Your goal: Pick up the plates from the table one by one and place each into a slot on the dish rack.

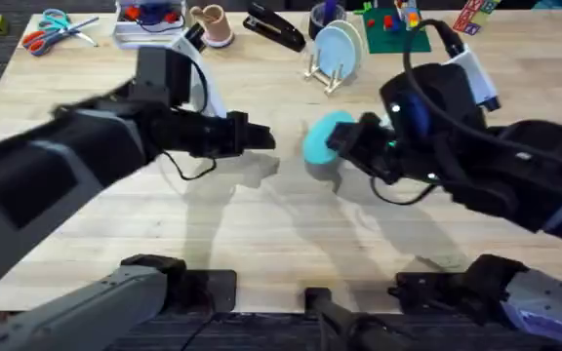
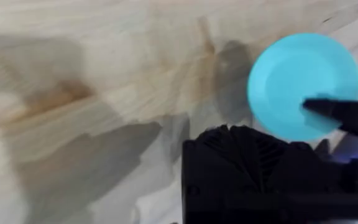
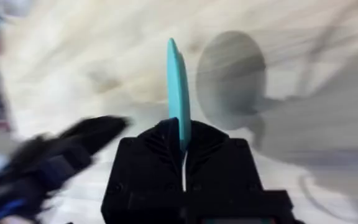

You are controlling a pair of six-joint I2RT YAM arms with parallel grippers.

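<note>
Turquoise plate [image 1: 322, 137] hanging on edge above table [image 1: 261, 234], well short of dish rack [image 1: 328, 64], right gripper [image 3: 183, 138] pinching its rim. Pale blue plate [image 1: 340, 46] standing in rack slot already. Left gripper [image 1: 254, 136] hovering beside turquoise plate; fingers shut. Advice: keeping plate vertical, aligning edge with free slot, lowering slowly. Scissors [image 1: 55, 29], stapler [image 1: 275, 27], cup [image 1: 213, 23] lying along table edge beside rack.

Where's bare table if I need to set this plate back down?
Bare wood lies on the table between the arm bases and both tools, and left of the left tool. The right tool holds the turquoise plate. The far edge is crowded: scissors, stapler, dish rack.
</note>
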